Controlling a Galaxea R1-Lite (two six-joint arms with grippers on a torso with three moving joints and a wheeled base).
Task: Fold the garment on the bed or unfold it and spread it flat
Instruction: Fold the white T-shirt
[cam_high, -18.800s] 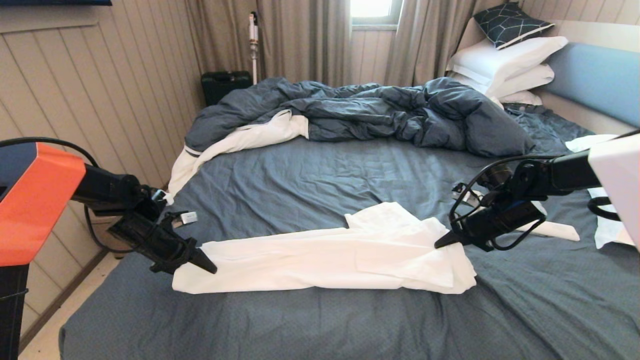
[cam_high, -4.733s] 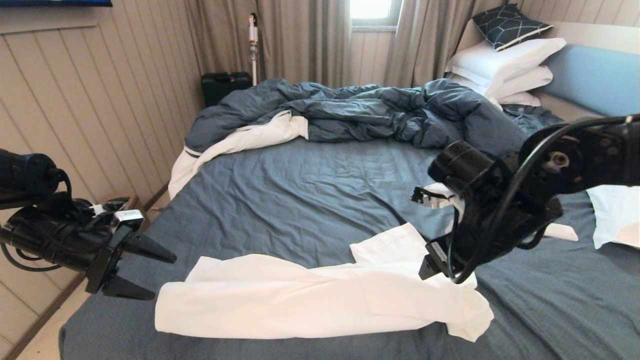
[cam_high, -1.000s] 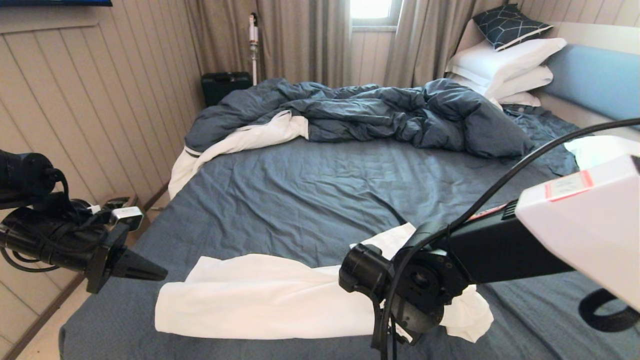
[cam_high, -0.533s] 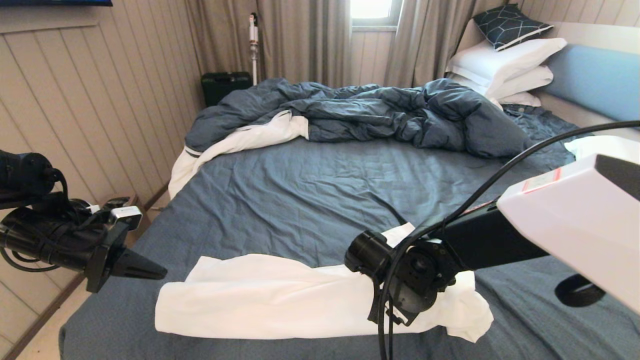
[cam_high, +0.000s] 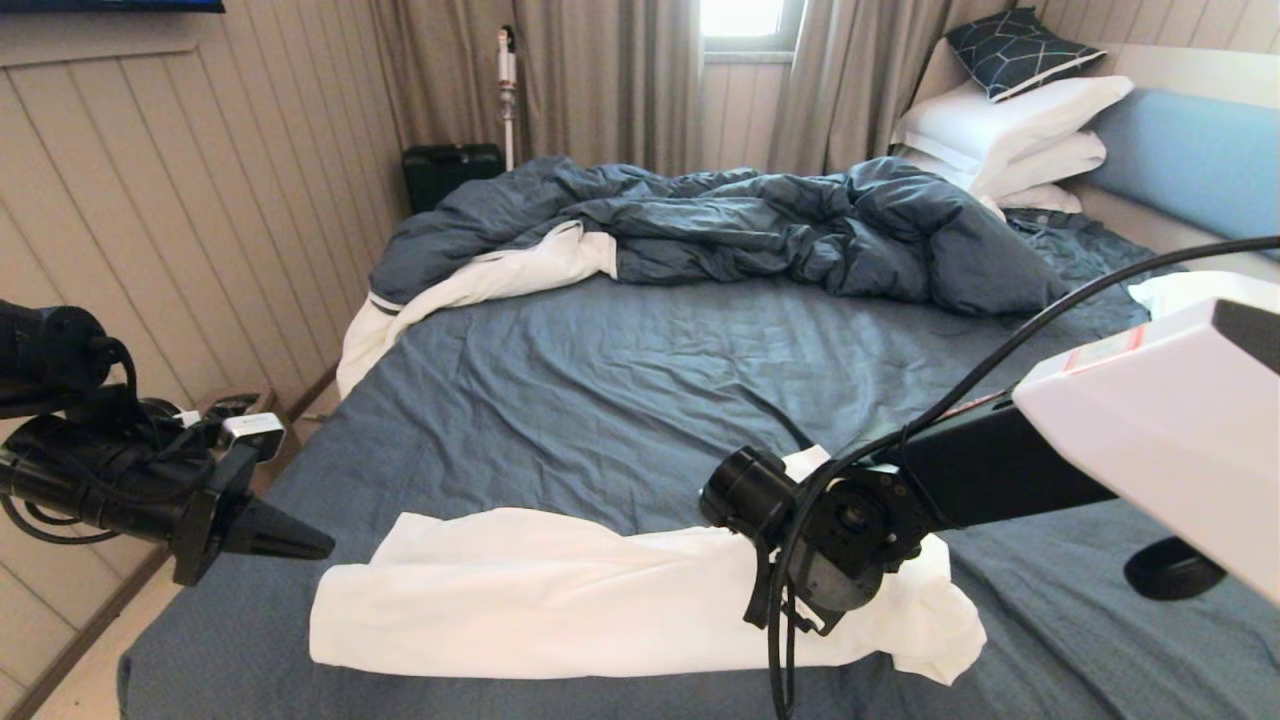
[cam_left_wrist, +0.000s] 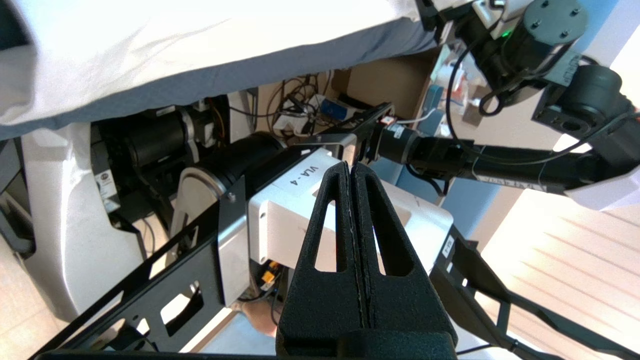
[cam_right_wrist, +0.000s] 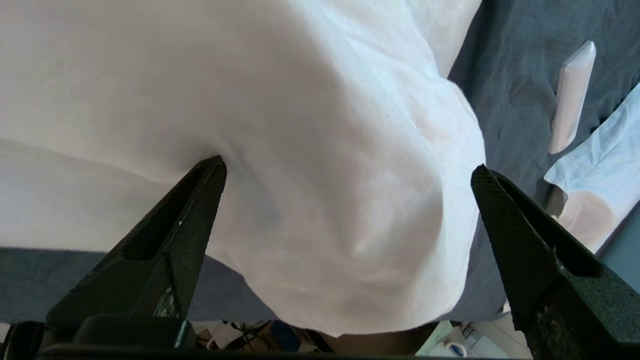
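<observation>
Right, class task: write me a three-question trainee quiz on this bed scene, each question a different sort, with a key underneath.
1. True or false: the right gripper is shut on the garment.
2. Multiple choice: the left gripper is A) pressed on the duvet, B) held off the garment's left end, shut, C) gripping a pillow.
3. Fill in: the garment lies as a long folded band along the near edge of the ____.

Key: 1 false, its fingers stand wide apart with the white cloth bulging between them. 2 B. 3 bed.
</observation>
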